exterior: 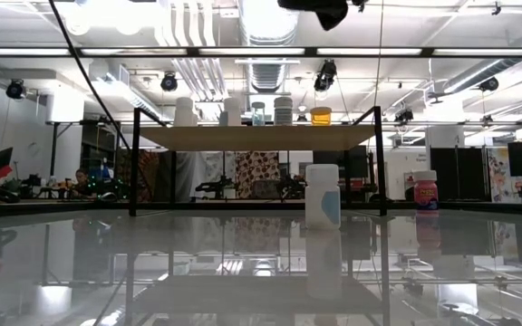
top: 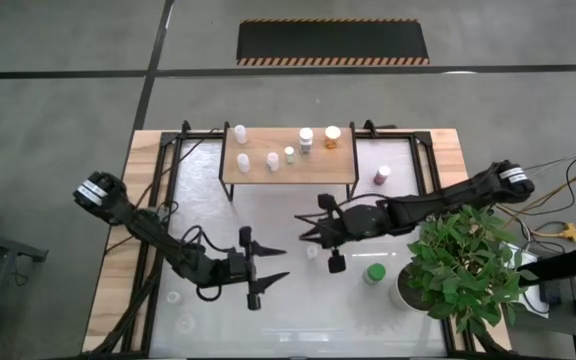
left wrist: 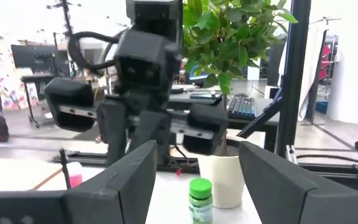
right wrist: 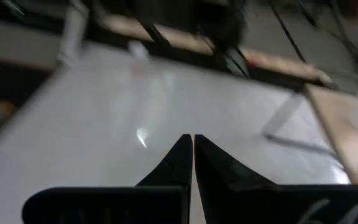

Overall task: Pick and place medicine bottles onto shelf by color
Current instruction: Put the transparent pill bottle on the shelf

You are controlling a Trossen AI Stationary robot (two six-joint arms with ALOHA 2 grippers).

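Note:
The light-wood shelf (top: 288, 172) stands at the table's far side on black legs, with several pale bottles and the orange bottle (top: 332, 136) upright on top. Standing on the white table are the pink-maroon bottle (top: 381, 176), the green bottle (top: 374, 273) and a white bottle (top: 313, 252). My right gripper (top: 301, 228) hovers mid-table, shut and empty, pointing toward the table's left, with the white bottle just on its near side. My left gripper (top: 286, 263) is open and empty, nearer the front edge, pointing right toward the green bottle (left wrist: 199, 198).
A potted green plant (top: 463, 262) in a white pot (left wrist: 225, 180) stands at the table's right, near the green bottle. The two grippers face each other at mid-table, a short way apart. Bare white tabletop (top: 218, 215) lies between the shelf and the left arm.

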